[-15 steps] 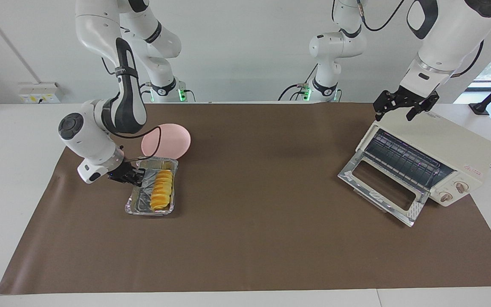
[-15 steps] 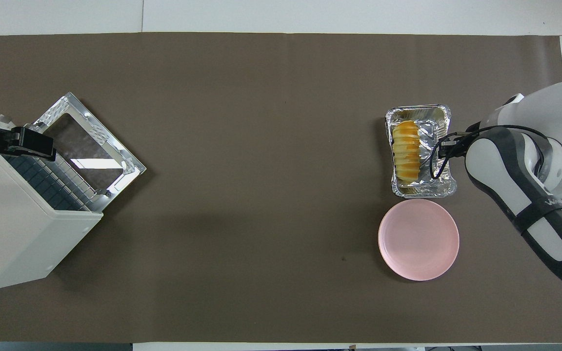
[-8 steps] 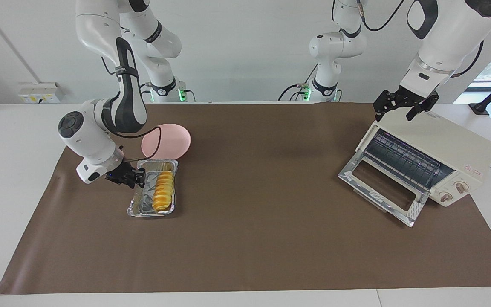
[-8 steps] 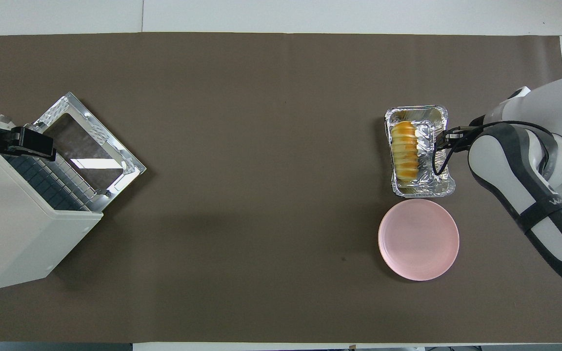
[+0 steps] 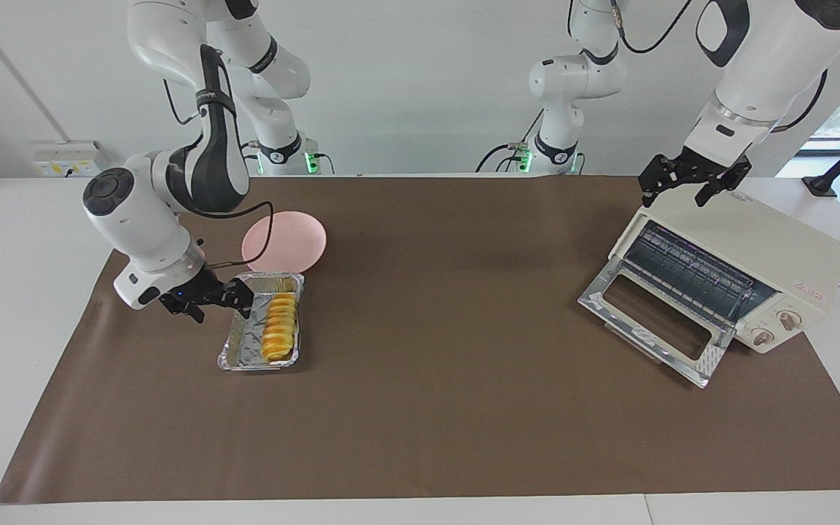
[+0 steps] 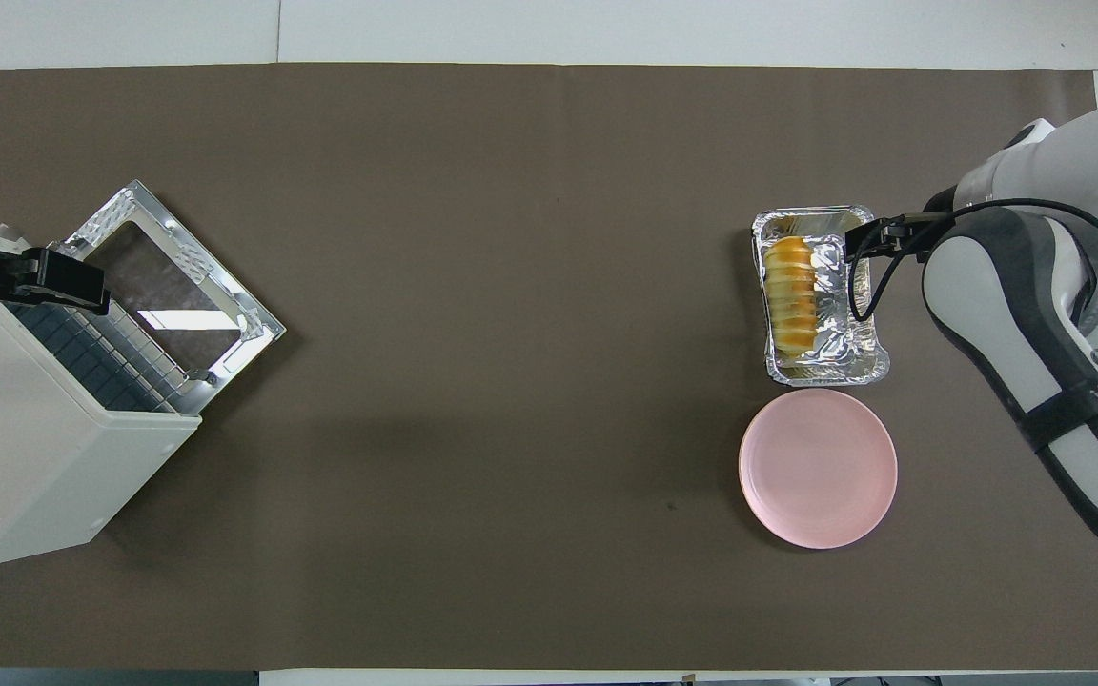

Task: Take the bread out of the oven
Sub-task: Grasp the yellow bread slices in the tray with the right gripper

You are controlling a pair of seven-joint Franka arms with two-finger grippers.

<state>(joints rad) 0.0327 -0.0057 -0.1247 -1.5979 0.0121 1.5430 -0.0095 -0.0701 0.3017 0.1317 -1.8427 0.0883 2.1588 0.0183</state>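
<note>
You see the bread (image 5: pixel 278 327) lying in the foil tray (image 5: pixel 241 353), well apart from the oven (image 5: pixel 755 244), whose door hangs down. Right gripper (image 5: pixel 219 299), fingers spread, hovers at the tray's rim. Left gripper (image 5: pixel 686 182), spread, waits above the oven.

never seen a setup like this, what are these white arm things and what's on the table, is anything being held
These are two robot arms at a table, each ending in a two-finger claw. One picture faces them from across the table; the other looks down from above their own end.

On the brown mat sits a cream toaster oven with its glass door dropped open, a foil tray with a sliced yellow bread in it, and an empty pink plate just nearer the robots.

Nothing is held. The right claw is open beside the tray's edge. The left claw waits open above the oven's top.
</note>
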